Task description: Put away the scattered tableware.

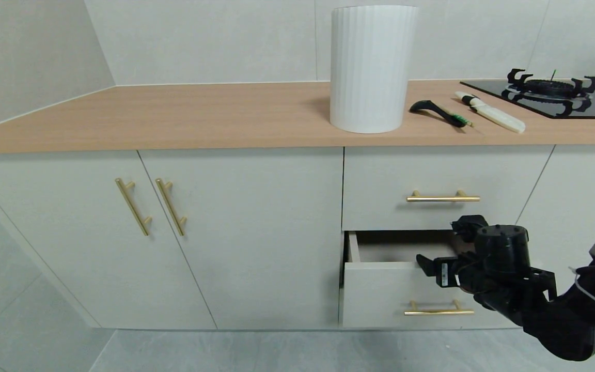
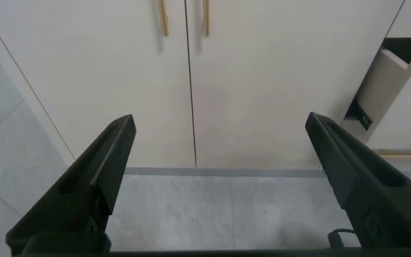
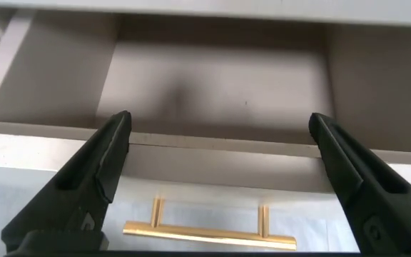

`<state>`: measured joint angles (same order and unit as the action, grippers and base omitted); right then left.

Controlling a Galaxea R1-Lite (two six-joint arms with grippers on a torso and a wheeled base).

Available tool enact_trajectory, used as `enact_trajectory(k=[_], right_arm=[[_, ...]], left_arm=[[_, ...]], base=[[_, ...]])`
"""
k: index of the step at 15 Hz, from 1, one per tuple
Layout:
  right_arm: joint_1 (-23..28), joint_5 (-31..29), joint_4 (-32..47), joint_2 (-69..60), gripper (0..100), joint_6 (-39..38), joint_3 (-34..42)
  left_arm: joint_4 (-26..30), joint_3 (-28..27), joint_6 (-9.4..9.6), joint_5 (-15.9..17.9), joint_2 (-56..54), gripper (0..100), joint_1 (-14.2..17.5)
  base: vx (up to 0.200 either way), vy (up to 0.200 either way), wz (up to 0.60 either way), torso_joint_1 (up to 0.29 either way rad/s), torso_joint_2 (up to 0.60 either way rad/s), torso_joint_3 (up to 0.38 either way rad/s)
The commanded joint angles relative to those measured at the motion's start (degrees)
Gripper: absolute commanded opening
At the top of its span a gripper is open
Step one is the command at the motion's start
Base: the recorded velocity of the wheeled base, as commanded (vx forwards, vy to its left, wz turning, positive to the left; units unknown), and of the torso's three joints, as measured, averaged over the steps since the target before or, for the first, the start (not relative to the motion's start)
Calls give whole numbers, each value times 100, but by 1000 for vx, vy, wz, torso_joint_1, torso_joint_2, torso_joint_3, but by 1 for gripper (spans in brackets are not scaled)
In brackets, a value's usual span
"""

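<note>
Along the tiled wall runs a long wooden tabletop [image 1: 173, 113] over pale cupboards. A pair of cupboard doors [image 1: 184, 237] with slanting brass handles takes up the robot's left half. A tall white ribbed tub [image 1: 370, 67] stands upright on the tabletop, right of the middle. A black stove [image 1: 550, 95] is set into the tabletop at the far right.

Under the tub, the upper drawer [image 1: 442, 181] is closed. The lower drawer [image 1: 380, 289] is pulled out, and its brass handle [image 1: 438, 310] faces the room.

The right pincer [image 3: 216, 132] hangs in front of the lower drawer, above that drawer's front edge. Its fingers are spread wide and hold nothing. The left pincer [image 2: 220, 135] is low down and faces the foot of the cupboard doors and the grey floor [image 2: 212, 214]. It is also spread wide with nothing between its fingers.

The tableware lies on the tabletop between the tub and the stove. A white knife [image 1: 491, 114] lies slantwise, near the corner of the stove. A black spoon [image 1: 434, 110] with a green tip on its handle lies near the tub, its bowl towards it. The knife and spoon lie close together but do not touch.
</note>
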<state>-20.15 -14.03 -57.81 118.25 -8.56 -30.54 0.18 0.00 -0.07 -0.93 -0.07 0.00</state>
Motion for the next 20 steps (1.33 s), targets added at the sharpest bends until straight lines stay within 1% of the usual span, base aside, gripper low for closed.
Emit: enact_trajectory(k=[1,4,7,9,11,14,17,20], right_arm=[[-6,6,252,-311,100,21,4],[-24,67,1008,-628,100,38,-5],[-103,305,1826,-1102,100,65,-31],[-191,348,2511,-1401,100,74,-102],[-358,524,3460,-1832,100,74,-242],[-543,718,4471,-2227,100,82,-400],[-595,718,5060,-2394,100,399,-427],[-727,718,5473,-2412,100,451,-436]], left_arm=[[-1,0,-1,-4,7,100,0],[-1,0,-1,-4,7,100,0],[-1,0,-1,-4,7,100,0],[-1,0,-1,-4,7,100,0],[-1,0,-1,-4,7,100,0],[-1,0,-1,-4,7,100,0],[-1,0,-1,-4,7,100,0],[-1,0,-1,-4,7,100,0]], base=[[0,0,0,0,0,0],[0,0,0,0,0,0],[0,0,0,0,0,0],[0,0,0,0,0,0],[0,0,0,0,0,0],[0,0,0,0,0,0],[0,0,0,0,0,0],[0,0,0,0,0,0]])
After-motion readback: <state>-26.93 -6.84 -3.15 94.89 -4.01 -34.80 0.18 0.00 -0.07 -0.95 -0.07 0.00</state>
